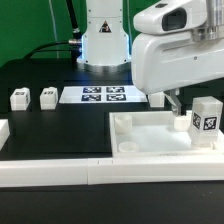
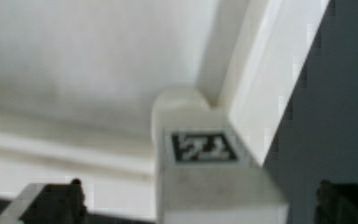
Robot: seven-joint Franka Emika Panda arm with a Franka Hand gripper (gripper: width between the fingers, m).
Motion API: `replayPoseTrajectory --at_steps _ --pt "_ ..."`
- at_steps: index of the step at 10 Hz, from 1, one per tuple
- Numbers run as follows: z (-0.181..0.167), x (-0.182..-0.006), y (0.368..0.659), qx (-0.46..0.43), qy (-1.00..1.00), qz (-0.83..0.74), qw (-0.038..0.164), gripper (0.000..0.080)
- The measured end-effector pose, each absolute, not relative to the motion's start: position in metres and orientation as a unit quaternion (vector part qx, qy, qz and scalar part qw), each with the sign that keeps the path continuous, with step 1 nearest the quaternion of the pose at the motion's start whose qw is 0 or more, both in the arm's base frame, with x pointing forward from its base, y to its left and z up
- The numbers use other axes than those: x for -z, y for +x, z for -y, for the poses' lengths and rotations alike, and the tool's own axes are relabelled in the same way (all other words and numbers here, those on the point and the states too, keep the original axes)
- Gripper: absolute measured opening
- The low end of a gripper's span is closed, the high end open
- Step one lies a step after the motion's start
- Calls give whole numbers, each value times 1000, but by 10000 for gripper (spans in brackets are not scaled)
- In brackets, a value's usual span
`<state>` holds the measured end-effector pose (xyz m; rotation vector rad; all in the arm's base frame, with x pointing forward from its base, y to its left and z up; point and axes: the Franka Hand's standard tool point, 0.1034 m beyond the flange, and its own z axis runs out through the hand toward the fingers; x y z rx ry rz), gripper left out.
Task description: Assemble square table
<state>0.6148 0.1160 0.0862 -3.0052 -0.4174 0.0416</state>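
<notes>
The square table's white tray-like top lies at the exterior view's right, near the front. A short white leg with a black-and-white tag stands upright on it by the right rim. My gripper hangs just above this corner, open and holding nothing. In the wrist view the same tagged leg rises between my two dark fingertips, with a gap on each side, beside the top's raised rim. My gripper straddles it without touching. Two more tagged legs lie at the left.
The marker board lies flat at the back middle, in front of the robot's base. Long white border rails run along the front edge. Another white piece shows at the far left edge.
</notes>
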Motion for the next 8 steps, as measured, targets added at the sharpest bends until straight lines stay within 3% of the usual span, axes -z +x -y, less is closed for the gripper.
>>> replayPoseTrajectory --at_steps 4,6,8 --pt "-117 -86 618 -20 -991 120 55 626" --pt "-117 -86 618 -24 -997 46 54 290" --pt "-117 -85 618 -27 -998 -8 53 292"
